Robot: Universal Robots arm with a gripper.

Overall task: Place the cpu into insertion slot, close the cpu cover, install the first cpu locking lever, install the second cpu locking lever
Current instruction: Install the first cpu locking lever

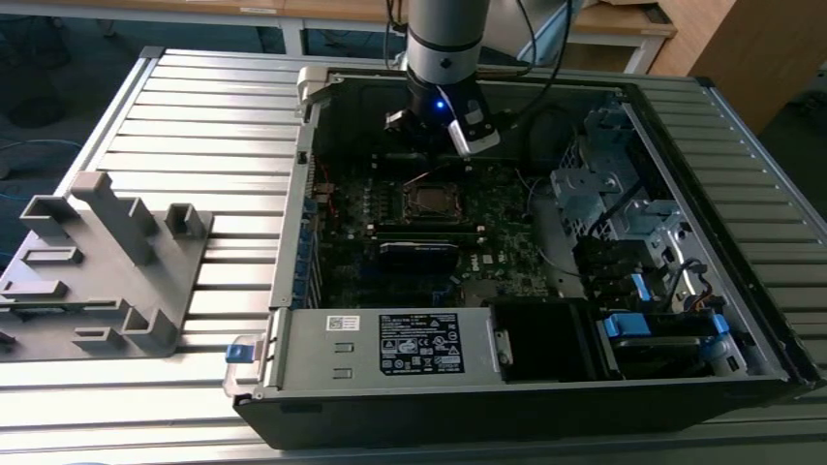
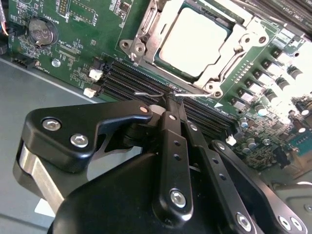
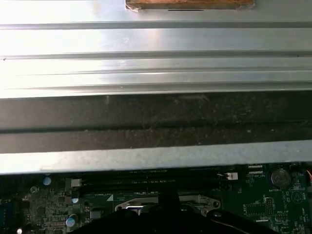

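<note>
Cpu point(image 2: 192, 41) sits in the insertion slot point(image 1: 427, 201), mid-motherboard point(image 2: 73, 29), with the cpu cover point(image 2: 237, 46) down over it. Gripper point(image 2: 170, 101) jaws are clenched, tips at a wire locking lever point(image 2: 148, 93) on the socket's edge. You can't confirm either lever is latched, so count both as open.

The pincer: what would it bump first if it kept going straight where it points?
Most likely the thin wire locking lever, right at the pincer tip beside the cpu cover. Black memory slots lie just beyond. Depth is unclear, so it may already touch the wire.
</note>
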